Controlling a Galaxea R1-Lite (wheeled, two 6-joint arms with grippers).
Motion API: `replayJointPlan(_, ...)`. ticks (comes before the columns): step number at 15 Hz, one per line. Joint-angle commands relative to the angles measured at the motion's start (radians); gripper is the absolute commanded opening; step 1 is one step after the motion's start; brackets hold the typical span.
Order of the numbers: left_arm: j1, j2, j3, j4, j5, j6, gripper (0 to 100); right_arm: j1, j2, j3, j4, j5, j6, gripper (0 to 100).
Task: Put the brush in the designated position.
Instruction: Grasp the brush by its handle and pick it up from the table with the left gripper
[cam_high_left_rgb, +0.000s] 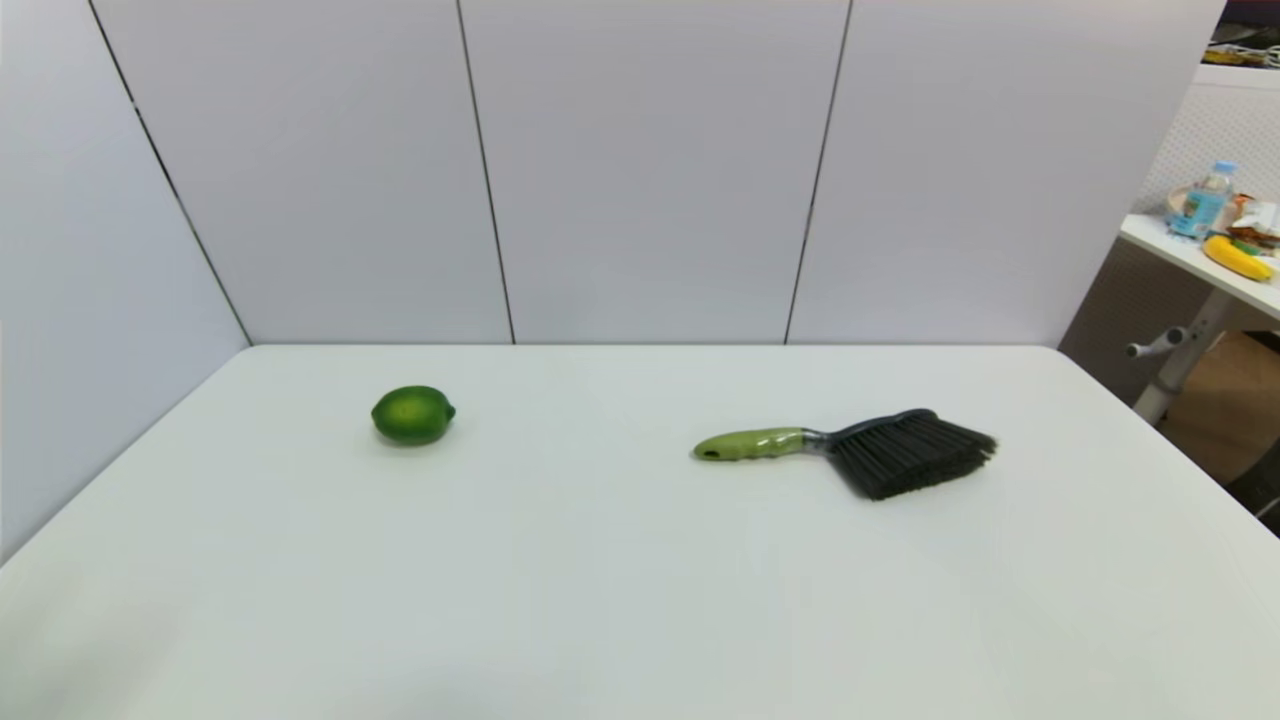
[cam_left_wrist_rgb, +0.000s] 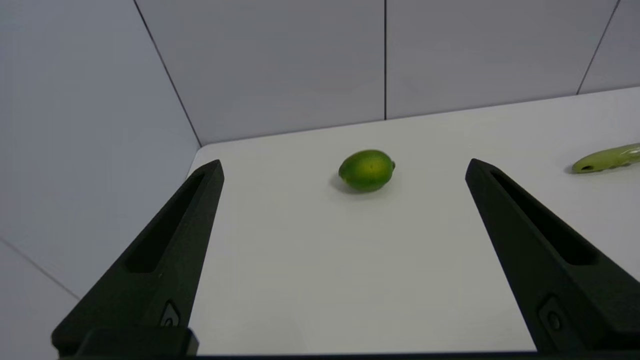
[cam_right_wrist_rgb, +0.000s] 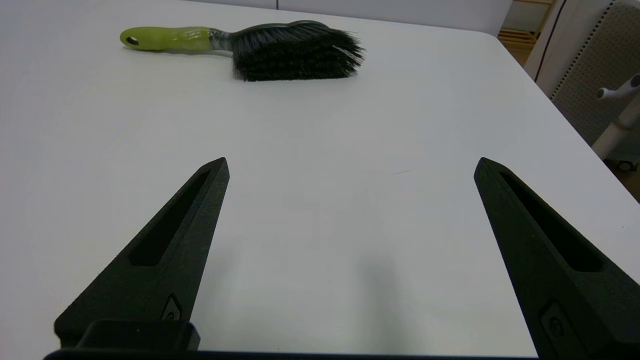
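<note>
The brush lies flat on the white table, right of centre, its lime-green handle pointing left and its black bristles to the right. The right wrist view shows the brush well ahead of my right gripper, which is open and holds nothing. My left gripper is open too, hovering above the table's left side, and only the handle tip of the brush shows in its view. Neither arm appears in the head view.
A round green lime sits on the left half of the table, also ahead of the left gripper as the lime. Grey wall panels close the back and left. Beyond the right edge stands a side table with a bottle and banana.
</note>
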Motion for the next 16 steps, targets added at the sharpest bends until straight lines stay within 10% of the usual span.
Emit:
replayJointPlan(1,-0.239,0.534,-0.763,0.442,0.005,0.028,100,0.001,0.001,0.002,0.000,0.000,-0.001,100)
replayJointPlan(5,-0.328,0.819,-1.216,0.724,-0.002,0.116,100,0.001,0.001,0.002,0.000,0.000,-0.001,100)
replayJointPlan(16,-0.474,1.353,-1.216,0.622,-0.315,0.607,100,0.001,0.001,0.002,0.000,0.001,-0.001,100)
